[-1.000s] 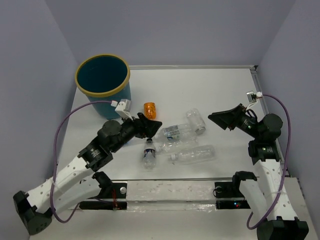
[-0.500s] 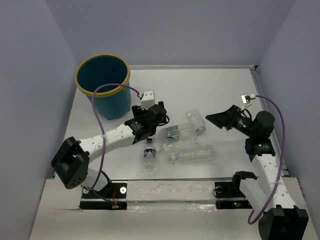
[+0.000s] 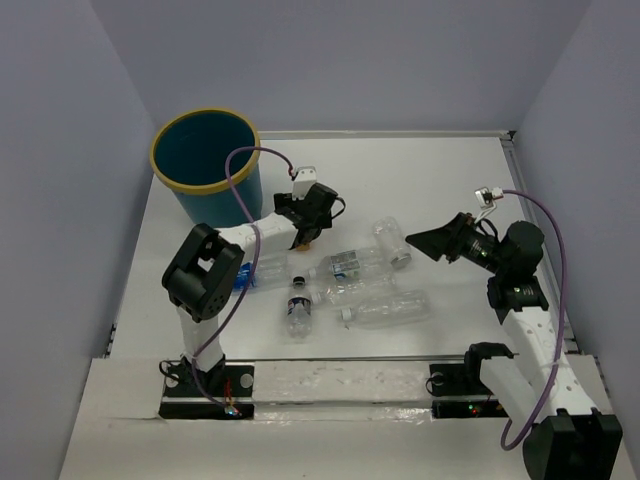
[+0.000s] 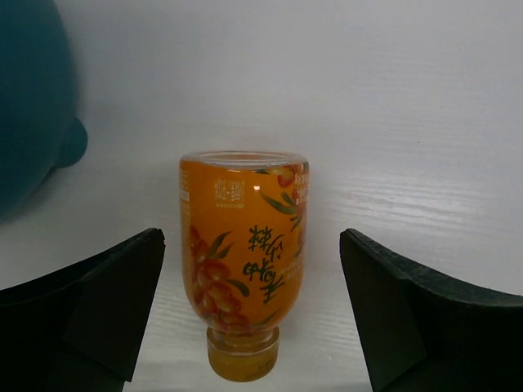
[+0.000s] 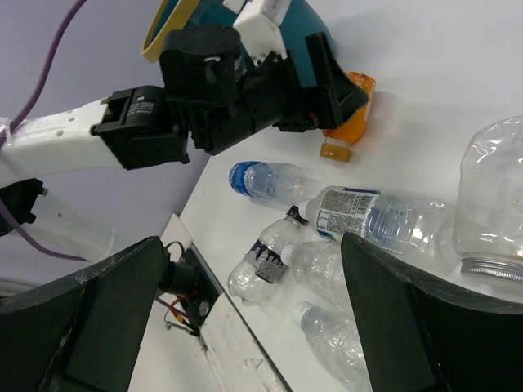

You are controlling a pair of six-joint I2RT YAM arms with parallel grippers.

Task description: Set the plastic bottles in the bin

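Left gripper (image 4: 252, 235) spread around orange bottle (image 4: 241, 269)
Glossy, rounded plastic, cap toward the wrist; right gripper (image 5: 252, 239) also gapes.

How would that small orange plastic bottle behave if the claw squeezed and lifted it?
The small orange plastic bottle lies on its side, round-bodied, so a nudge would probably roll it. It looks mostly orange, perhaps full, so likely heavier and stiffer than the clear plastic bottles nearby.
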